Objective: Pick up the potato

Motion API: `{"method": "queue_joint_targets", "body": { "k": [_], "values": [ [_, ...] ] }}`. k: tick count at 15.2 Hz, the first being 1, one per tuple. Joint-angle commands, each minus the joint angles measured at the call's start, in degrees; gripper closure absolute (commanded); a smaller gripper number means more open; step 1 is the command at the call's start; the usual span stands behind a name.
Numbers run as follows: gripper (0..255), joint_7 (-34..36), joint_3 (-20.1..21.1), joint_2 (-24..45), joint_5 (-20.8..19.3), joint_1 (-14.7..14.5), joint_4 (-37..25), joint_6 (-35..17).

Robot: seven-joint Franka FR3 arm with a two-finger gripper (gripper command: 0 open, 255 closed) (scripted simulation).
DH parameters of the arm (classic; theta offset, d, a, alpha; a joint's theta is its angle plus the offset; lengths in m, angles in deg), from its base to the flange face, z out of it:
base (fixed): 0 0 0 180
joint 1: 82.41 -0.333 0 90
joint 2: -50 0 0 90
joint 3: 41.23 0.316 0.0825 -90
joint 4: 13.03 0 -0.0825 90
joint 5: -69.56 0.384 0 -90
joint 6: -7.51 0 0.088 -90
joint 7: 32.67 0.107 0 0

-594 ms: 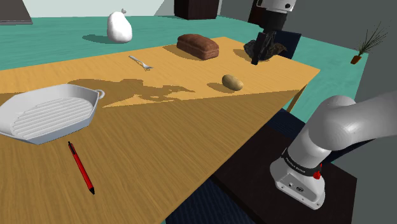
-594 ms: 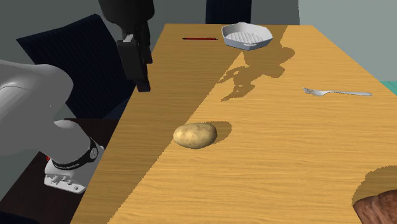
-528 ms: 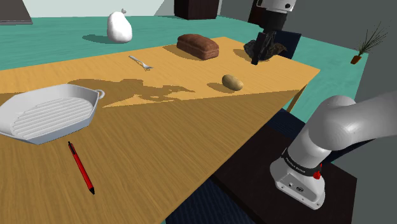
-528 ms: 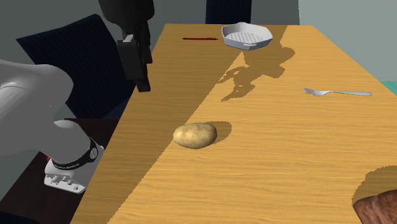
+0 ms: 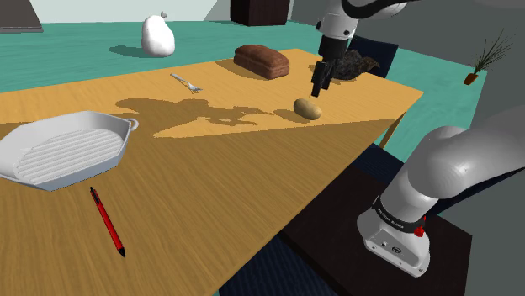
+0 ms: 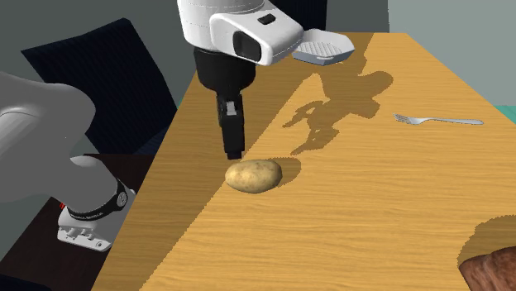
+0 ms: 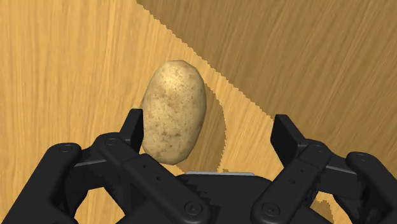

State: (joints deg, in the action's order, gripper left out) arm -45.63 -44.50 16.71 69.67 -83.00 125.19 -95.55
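Across the room runs a teal floor, met by grey walls. On it stands a long wood-grain table, part brightly lit and part in shade, with the arm's jagged shadow lying across its middle. Beside the table's near edge in the shoulder view is the dark stand carrying the white arm. A dark blue chair stands at the table's side.

Items on the table, by size:
- White ribbed dish, at the shoulder view's left.
- Brown loaf, at the far edge.
- Red pen, just below the dish in that view.
- Silver fork, lying between dish and loaf.
- Potato, lying on the shadow's border near the edge toward the stand.

A white sack sits on the floor beyond the table. A potted plant stands by the wall.

The hand hangs just above the potato with its fingers spread apart, gripping nothing.
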Motion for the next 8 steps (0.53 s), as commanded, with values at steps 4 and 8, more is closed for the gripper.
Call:
{"method": "queue_joint_targets", "body": {
  "k": [4,8],
  "values": [
    [0,-2.4,-1.3,10.3,-0.7,0.1,-1.8,-8.0],
    [0,-2.8,-1.5,12.3,-0.7,0.2,-0.4,-11.4]
  ]
}}
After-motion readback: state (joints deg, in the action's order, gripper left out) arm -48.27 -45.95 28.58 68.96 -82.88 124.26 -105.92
